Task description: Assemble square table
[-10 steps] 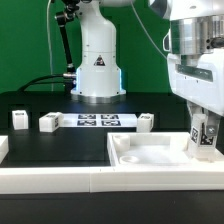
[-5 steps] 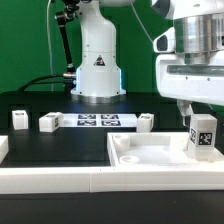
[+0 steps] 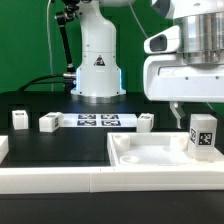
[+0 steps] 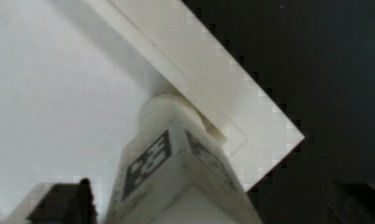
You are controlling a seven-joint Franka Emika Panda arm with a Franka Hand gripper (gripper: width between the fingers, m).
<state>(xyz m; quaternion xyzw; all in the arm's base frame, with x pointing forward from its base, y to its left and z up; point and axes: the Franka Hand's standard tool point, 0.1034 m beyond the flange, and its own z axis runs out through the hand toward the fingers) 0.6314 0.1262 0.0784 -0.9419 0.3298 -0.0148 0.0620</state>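
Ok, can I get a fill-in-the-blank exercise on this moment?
The hand hangs over a leg post with its jaws ___. That leg post stands ___ in the square top. ___ other leg posts sit loose near the marker board.
Missing: open; upright; three.

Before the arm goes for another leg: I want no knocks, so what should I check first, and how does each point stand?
1. Claw open: ok, jaws wide apart.
2. Claw clear of the placed leg: ok, it hangs above the leg without contact.
3. Placed leg upright in a corner of the table top: ok.
4. Placed leg fastened firmly: cannot tell.
5. Loose legs in sight: ok, three sit on the black table beyond the top.
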